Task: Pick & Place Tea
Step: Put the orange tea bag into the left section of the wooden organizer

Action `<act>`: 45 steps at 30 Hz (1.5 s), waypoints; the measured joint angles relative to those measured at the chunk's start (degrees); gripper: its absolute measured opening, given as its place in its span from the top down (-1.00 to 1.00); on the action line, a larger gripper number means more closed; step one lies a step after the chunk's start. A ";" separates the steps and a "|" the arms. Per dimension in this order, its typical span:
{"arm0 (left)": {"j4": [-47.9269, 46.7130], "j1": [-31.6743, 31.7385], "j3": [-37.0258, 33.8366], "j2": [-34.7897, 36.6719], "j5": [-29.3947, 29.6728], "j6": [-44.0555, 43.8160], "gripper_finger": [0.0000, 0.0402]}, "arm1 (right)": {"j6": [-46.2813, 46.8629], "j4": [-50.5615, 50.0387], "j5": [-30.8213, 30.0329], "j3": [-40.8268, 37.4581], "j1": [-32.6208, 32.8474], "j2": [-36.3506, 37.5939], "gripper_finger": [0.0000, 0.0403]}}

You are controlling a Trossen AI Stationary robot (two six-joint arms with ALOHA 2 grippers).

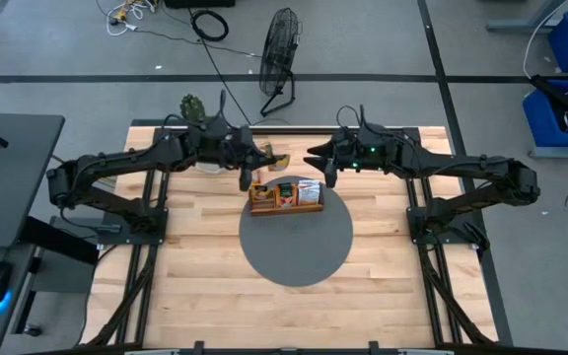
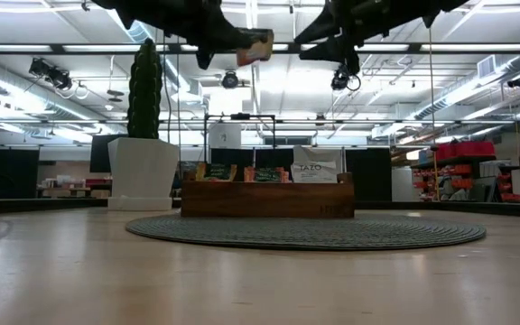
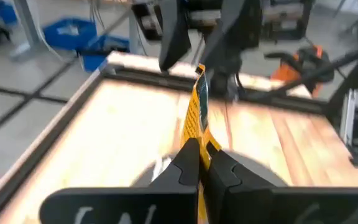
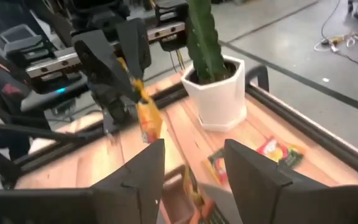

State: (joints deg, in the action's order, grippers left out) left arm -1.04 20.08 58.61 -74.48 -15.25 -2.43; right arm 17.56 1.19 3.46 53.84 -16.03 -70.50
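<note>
1. My left gripper [image 3: 201, 155] hangs above the table, over the far-left corner of the wooden tray [image 1: 286, 207], its fingers closed flat on an orange tea sachet [image 3: 197, 112].
2. That sachet stands on edge between my left fingertips; in the low view it shows as a small orange-red square [image 2: 255, 47] held high in the air, well clear of the tray below.
3. My right gripper [image 4: 191, 163] hovers above the tray's far-right corner, opposite the left one, with its two fingers parted and nothing between them.
4. From my right wrist I see the left gripper facing me with the orange sachet [image 4: 148, 118] dangling from its tips.
5. The tray [image 2: 267, 199] sits at the far edge of a round grey mat [image 1: 296, 237] on the wooden table [image 1: 195, 286]. Several sachets stand upright in its slots, among them a white one [image 2: 312, 168] and darker ones beside it.
6. Two more sachets [image 4: 279, 152] lie flat on the table near a white pot [image 4: 219, 93] holding a tall green cactus [image 4: 202, 34], at the table's far side behind my left arm.
7. A black floor fan [image 1: 279, 59] stands on the floor beyond the table.
</note>
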 joint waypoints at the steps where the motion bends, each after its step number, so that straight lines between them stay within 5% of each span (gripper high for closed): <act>1: -0.90 -0.36 0.00 -0.03 0.18 -0.01 0.99 | -0.06 -0.54 0.00 0.00 0.00 0.00 0.14; 8: 0.68 -1.97 -1.27 0.02 0.94 -1.74 0.99 | -0.81 -3.41 -1.57 0.00 0.00 0.00 0.19; 21: 15.94 -3.74 -22.35 8.67 3.62 -8.10 1.00 | -2.02 -5.40 -2.19 0.00 0.00 0.00 0.20; 36: 25.28 -4.53 -35.10 7.67 4.50 -2.36 0.99 | -1.48 -7.57 -2.59 0.00 0.00 0.00 0.21; 45: 34.13 -3.29 -36.28 -0.26 4.48 1.65 0.99 | -1.11 -7.82 -4.04 0.00 0.00 0.00 0.21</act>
State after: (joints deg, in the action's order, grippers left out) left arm 33.10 16.79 22.33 -74.75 -10.77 -0.78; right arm 16.45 -6.62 -0.58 53.84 -16.03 -70.50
